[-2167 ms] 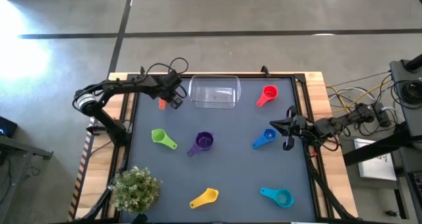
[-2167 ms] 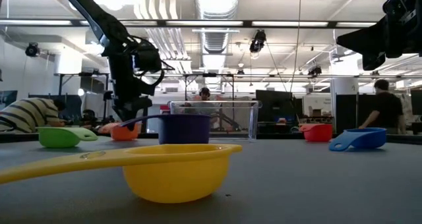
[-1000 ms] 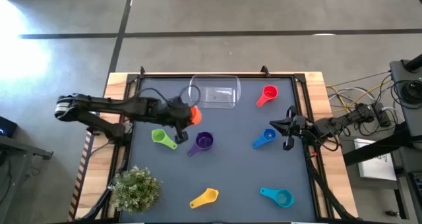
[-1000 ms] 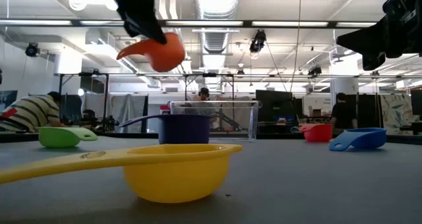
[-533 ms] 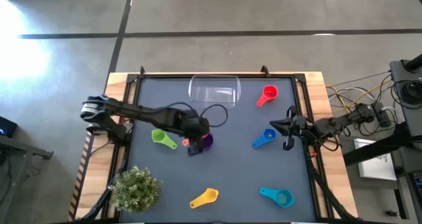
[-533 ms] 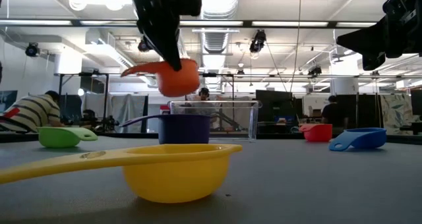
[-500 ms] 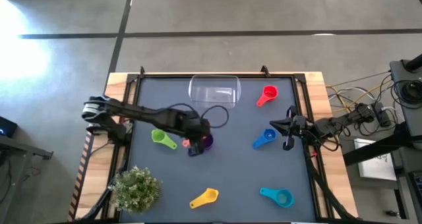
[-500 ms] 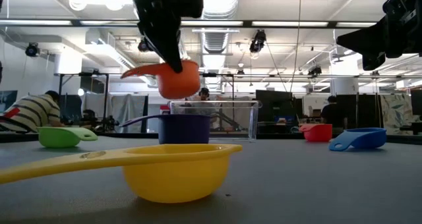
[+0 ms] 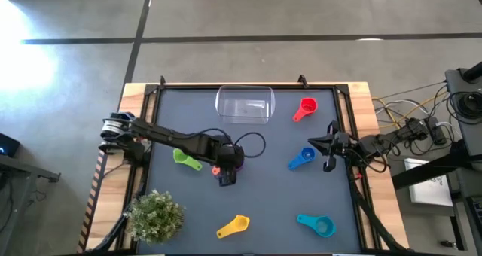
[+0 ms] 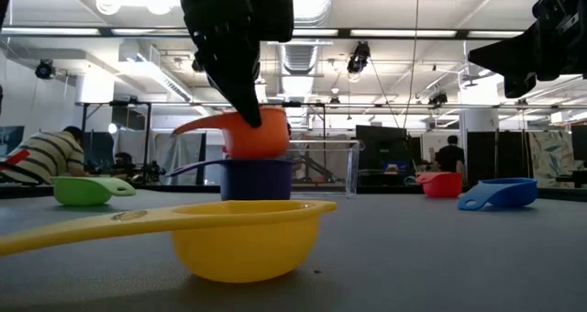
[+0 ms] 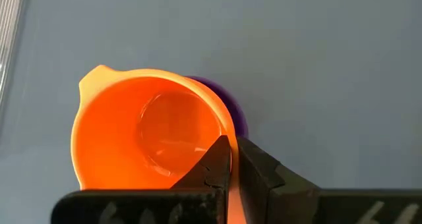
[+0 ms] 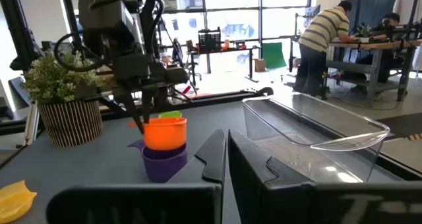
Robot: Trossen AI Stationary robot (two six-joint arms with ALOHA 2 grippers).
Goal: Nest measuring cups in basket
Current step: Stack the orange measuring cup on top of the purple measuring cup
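Left hand (image 11: 229,159): closed on the orange cup (image 10: 249,134), lowered into the purple cup (image 10: 257,178) just in front of the basket (image 9: 244,105); contact seemingly made.
Right hand (image 9: 329,146): closed, empty, beside the blue cup (image 9: 303,158).

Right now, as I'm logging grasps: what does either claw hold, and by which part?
The left claw grips the orange cup by its rim, over the purple cup. The right claw holds nothing.

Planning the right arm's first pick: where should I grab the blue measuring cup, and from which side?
Take the blue measuring cup by its flat handle, which points toward the table's left-near side, away from the right gripper. Come straight down from above, probably with the shut fingers opened first, across the handle: the round bowl sits rim-up and offers less purchase.
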